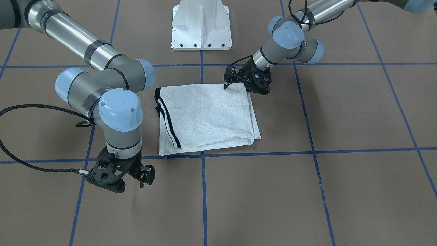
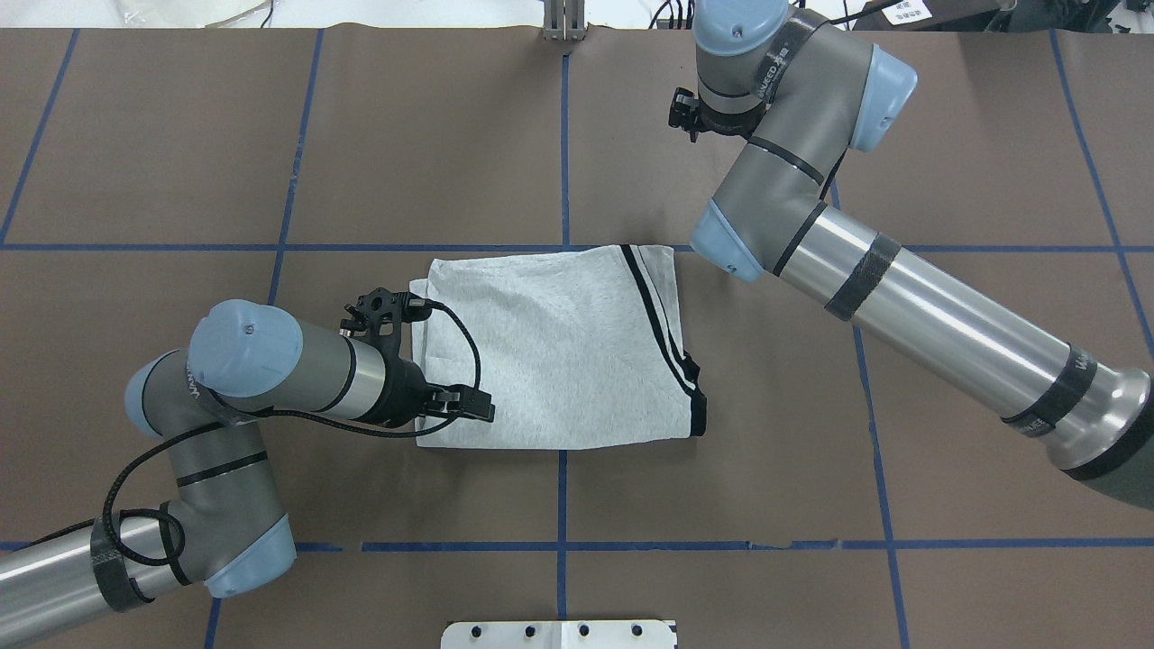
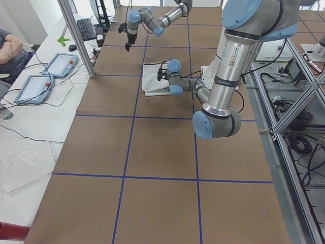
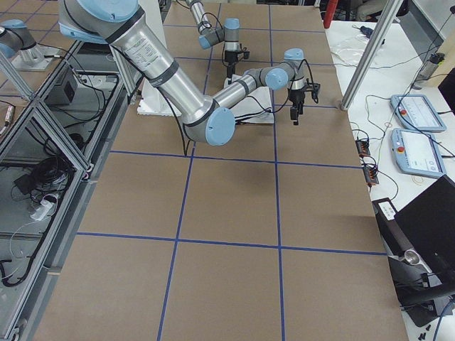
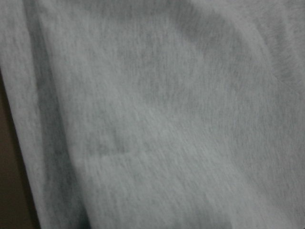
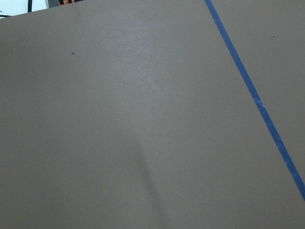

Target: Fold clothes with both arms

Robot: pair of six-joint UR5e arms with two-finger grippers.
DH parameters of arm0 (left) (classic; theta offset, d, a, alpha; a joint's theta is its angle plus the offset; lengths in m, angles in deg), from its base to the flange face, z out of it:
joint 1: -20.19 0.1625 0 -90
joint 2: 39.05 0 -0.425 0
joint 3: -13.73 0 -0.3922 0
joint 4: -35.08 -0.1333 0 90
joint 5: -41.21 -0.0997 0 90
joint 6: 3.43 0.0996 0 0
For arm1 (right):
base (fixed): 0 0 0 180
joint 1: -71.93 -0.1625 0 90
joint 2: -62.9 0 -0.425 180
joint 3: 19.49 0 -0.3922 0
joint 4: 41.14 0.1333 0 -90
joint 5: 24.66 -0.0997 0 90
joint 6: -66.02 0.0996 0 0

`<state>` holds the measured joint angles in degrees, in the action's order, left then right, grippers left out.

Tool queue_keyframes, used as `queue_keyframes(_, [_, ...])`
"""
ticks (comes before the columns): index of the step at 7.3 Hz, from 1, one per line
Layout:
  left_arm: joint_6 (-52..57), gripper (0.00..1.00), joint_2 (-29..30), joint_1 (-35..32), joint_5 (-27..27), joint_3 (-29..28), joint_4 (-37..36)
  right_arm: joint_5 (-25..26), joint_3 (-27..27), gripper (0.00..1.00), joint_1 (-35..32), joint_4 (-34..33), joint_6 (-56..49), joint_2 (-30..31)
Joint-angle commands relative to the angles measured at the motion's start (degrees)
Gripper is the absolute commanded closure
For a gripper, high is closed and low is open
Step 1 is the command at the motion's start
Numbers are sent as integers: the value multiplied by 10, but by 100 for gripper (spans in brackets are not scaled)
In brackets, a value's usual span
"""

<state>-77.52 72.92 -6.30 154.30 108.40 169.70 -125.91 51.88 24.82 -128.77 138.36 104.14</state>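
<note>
The grey T-shirt point(image 1: 208, 116) lies folded into a rough rectangle at the middle of the table, its black stripes point(image 2: 663, 329) on the robot's right side. The print is hidden. My left gripper point(image 1: 251, 89) is down on the shirt's near left corner, also in the overhead view point(image 2: 410, 379). The left wrist view shows only grey cloth point(image 5: 167, 119) up close. Its fingers are hidden, so I cannot tell whether they are open or shut. My right gripper point(image 1: 117, 182) hangs above bare table beyond the shirt, apart from it point(image 2: 690, 113). Its fingers are hidden too.
The white pedestal base point(image 1: 201, 25) stands at the robot's edge of the table. Blue tape lines point(image 2: 563, 469) divide the brown surface into squares. An aluminium post point(image 3: 76, 35) and teach pendants point(image 3: 51, 66) stand at the operators' side.
</note>
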Motion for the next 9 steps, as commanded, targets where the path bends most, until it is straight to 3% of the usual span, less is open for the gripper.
queue_keyframes(1, [0,61,-4,-1,33,3,2,0,0,0,0,0,1,1])
queue_keyframes(5, [5,61,-45,0,36,27,5,1,1,0,1,0,1,0])
queue_keyframes(6, [5,70,-46,-1,48,28,5,1,1,0,0,0,2,1])
queue_keyframes(7, [5,97,-46,-1,55,30,5,1,1,0,0,0,1,0])
queue_keyframes(9, [6,100,-57,-1,55,37,5,1,1,0,0,0,1,0])
